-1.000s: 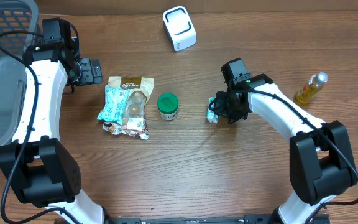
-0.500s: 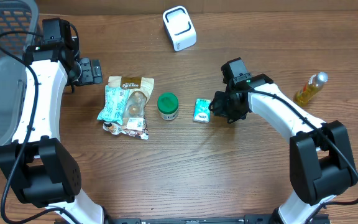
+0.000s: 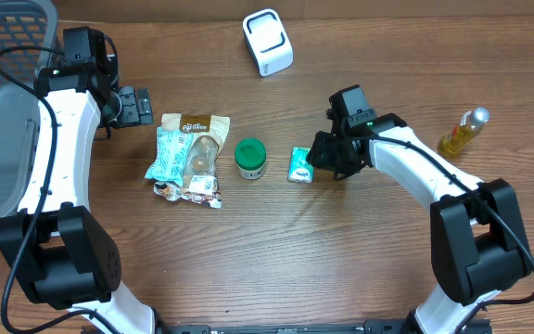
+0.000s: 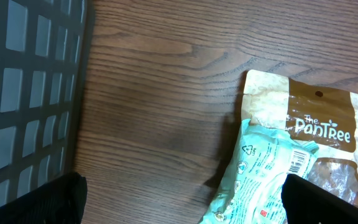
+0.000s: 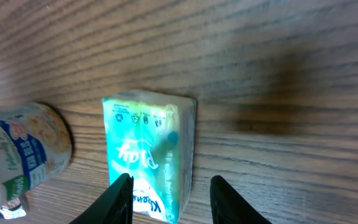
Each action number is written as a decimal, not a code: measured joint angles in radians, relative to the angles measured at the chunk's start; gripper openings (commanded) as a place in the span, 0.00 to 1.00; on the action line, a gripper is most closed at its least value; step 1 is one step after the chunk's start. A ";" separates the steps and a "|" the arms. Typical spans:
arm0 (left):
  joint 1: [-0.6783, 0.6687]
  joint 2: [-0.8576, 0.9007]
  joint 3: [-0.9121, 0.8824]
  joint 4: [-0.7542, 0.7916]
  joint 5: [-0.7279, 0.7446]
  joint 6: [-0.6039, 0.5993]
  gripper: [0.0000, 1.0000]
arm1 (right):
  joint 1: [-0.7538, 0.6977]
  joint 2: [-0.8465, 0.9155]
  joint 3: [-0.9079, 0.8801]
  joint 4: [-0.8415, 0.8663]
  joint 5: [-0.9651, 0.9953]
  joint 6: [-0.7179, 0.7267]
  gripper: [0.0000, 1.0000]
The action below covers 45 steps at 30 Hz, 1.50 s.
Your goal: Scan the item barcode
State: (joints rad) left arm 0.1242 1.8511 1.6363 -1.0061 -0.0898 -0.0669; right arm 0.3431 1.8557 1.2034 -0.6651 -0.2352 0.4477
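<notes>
My right gripper [image 3: 318, 159] is parted, holding nothing. The tissue pack [image 3: 300, 164] lies flat on the table [image 3: 276, 241] at its 9 o'clock, jar [image 3: 250, 158] beyond. My left gripper [image 3: 137, 105] gapes wide, empty.

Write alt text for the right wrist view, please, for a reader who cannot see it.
A teal tissue pack lies on a wooden table, just in front of the open end effector, whose two fingertips show at the bottom edge. A jar shows at the left edge, close to the pack.
</notes>
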 measured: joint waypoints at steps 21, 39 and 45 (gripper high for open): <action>0.000 0.000 0.000 0.000 0.000 0.000 0.99 | 0.000 0.005 -0.105 0.187 -0.027 0.043 0.36; 0.000 0.000 0.000 0.000 0.000 0.000 0.99 | 0.000 0.019 -0.126 0.228 -0.031 0.049 0.25; 0.000 0.000 0.000 0.000 0.000 0.000 1.00 | 0.000 0.037 -0.126 0.253 -0.046 0.050 0.17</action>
State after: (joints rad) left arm 0.1242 1.8511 1.6363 -1.0061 -0.0898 -0.0669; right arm 0.3428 1.8923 1.0775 -0.4126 -0.2813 0.4973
